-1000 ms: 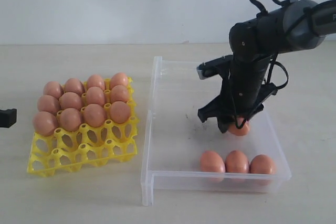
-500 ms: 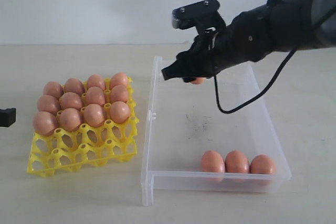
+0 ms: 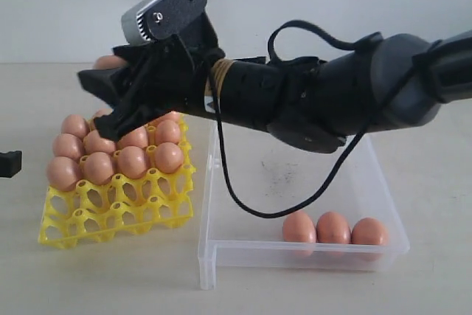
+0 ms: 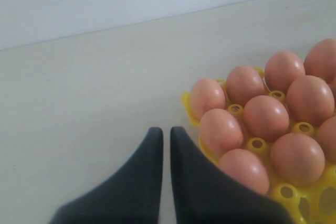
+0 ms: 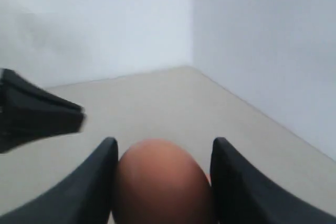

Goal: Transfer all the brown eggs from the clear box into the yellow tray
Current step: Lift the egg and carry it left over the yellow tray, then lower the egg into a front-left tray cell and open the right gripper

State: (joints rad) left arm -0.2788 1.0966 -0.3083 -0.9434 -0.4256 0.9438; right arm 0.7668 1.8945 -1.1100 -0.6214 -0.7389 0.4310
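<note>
Right wrist view: brown egg (image 5: 160, 182) in right claw (image 5: 164, 146); ext. barely shows it.

The right arm (image 3: 324, 101) stretches across the middle with the right gripper (image 3: 103, 73) clasping an egg (image 5: 160, 182), while the left gripper (image 4: 164, 136) sits closed near the bench's left edge.

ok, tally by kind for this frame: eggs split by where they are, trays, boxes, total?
brown eggs in yellow tray: 12 (right arm hides part of the back row; left wrist view shows it)
brown eggs in clear box: 3
brown egg in right gripper: 1
yellow tray: 1
clear box: 1
total: 18 things, 16 of them eggs
</note>
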